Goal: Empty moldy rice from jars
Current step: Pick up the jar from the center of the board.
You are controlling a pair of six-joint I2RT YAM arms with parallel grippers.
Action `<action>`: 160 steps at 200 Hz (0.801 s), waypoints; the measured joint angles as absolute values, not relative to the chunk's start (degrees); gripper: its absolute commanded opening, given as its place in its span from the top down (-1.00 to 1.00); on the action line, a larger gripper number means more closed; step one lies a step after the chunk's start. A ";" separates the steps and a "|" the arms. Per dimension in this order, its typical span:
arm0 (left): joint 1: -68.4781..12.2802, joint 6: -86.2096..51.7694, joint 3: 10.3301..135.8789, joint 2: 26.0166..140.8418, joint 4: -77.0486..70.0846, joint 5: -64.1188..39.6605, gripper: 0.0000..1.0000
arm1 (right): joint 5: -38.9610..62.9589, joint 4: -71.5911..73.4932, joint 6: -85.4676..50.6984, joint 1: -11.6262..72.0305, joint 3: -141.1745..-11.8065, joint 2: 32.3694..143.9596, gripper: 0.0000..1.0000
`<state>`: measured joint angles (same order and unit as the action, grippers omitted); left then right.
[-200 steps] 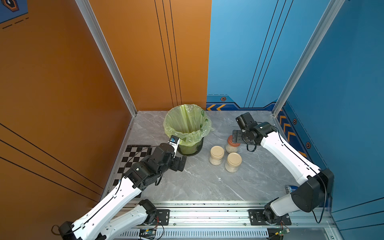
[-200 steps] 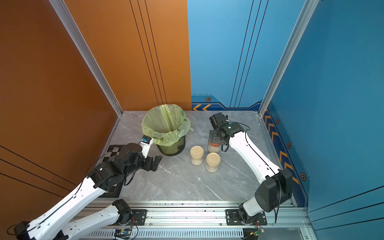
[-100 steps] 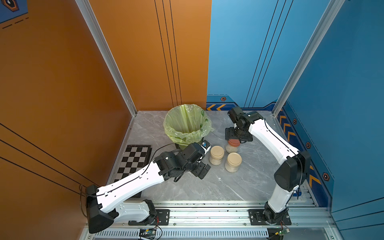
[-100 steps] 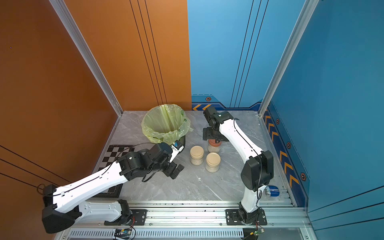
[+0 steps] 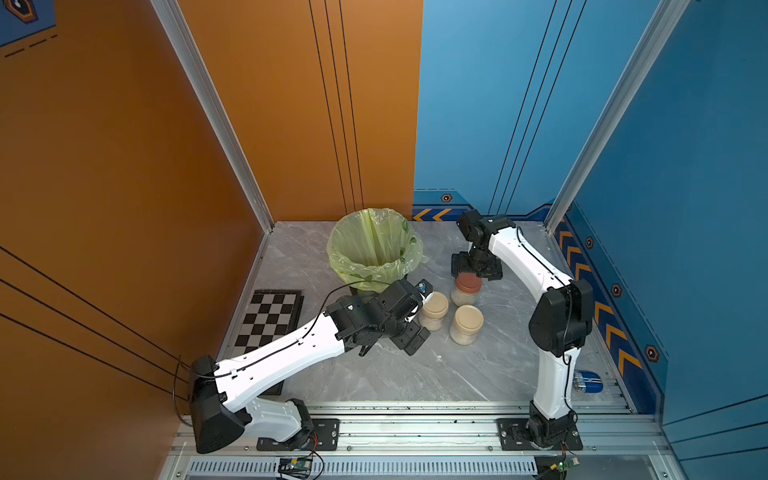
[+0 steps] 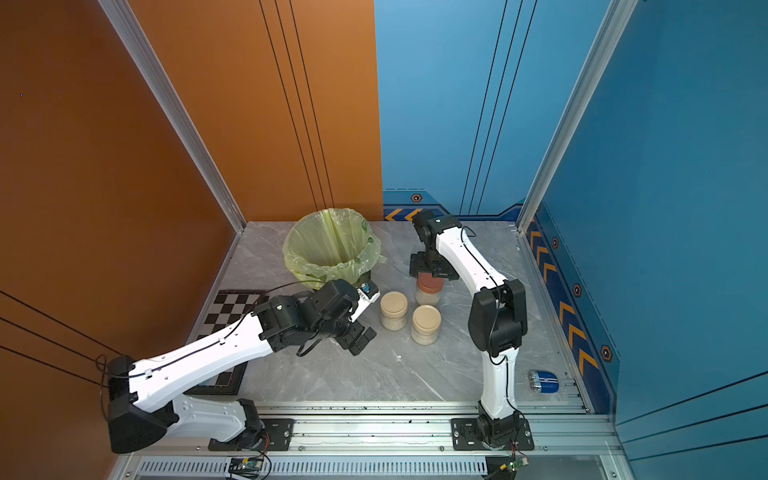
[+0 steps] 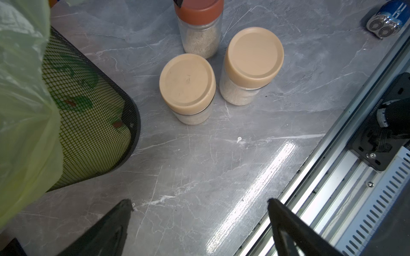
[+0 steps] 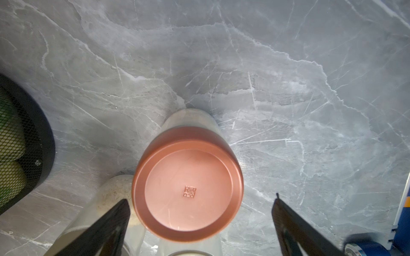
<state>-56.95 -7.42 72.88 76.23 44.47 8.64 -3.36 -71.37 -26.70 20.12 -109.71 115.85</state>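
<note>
On reddish-brown lid (image 8: 187, 177), embossed square stamp (image 8: 190, 192)

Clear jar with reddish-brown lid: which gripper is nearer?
Right. The right gripper hovers open directly over the clear reddish-brown-lidded jar; the left gripper is aside, beyond a beige-lidded clear jar.

Stereo pair is looking down over the whole table (image 5: 457, 374).
Only the right wrist camera is framing the red-lidded jar (image 8: 188, 188) close.

Orange/blue walls (image 5: 124, 145), gry marble tbl (image 5: 415, 374)
</note>
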 measured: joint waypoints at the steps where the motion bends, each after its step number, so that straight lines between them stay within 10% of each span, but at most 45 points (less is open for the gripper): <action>1: -56.90 -7.35 72.88 76.27 44.45 8.62 -0.96 | -3.33 -71.40 -26.68 20.10 -109.73 115.92 -1.00; 160: -51.29 -7.60 75.29 83.42 44.84 2.17 -0.96 | -0.64 -71.33 -26.63 19.27 -111.48 125.58 -1.00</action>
<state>-51.29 -7.60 75.29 83.42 44.84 2.17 -0.64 -71.33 -26.63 19.27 -111.48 125.58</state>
